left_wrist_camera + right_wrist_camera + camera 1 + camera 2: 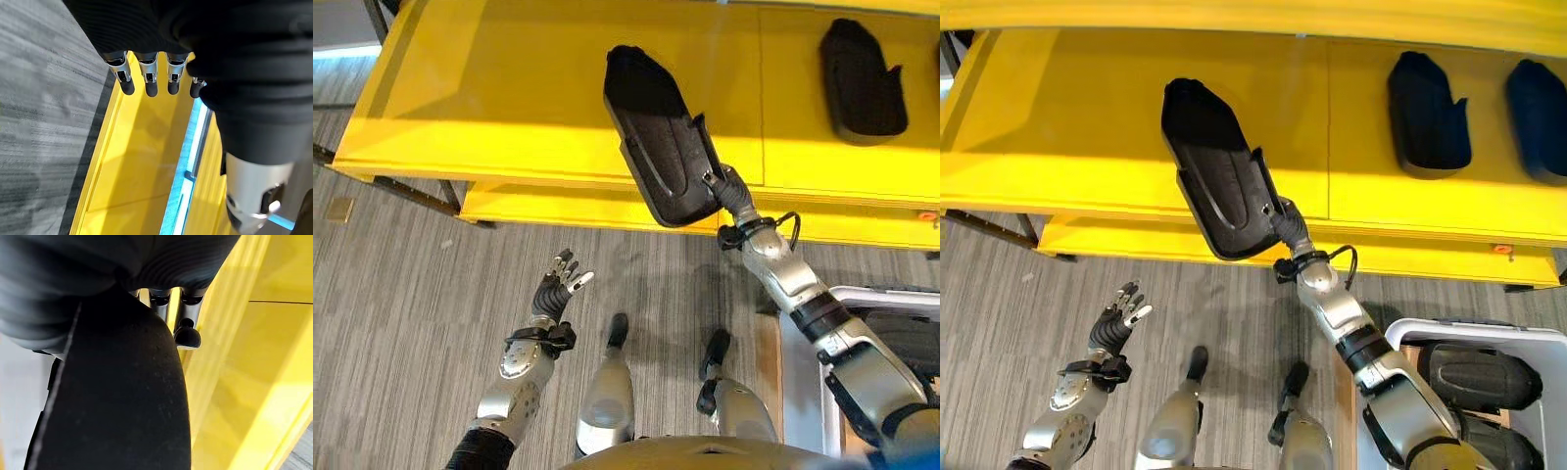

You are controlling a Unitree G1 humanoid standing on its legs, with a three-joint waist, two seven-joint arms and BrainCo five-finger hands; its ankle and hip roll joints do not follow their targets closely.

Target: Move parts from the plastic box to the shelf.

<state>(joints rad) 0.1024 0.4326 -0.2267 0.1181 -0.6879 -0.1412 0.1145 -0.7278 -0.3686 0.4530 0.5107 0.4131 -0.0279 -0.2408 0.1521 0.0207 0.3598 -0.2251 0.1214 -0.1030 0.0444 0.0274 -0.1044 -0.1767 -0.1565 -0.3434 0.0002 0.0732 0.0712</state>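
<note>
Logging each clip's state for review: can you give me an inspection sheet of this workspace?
Surface: yellow shelf, sunlit, above grey plank floor.
Job's things: black part held over the shelf's front edge; two more parts lie on the shelf; others sit in the white box at lower right.
Clutter: small tan tile on the floor.
Hands: right hand grips the black part; left hand open, idle, low.
Cables: black one looping off the right wrist.
Surroundings: dark shelf legs.
</note>
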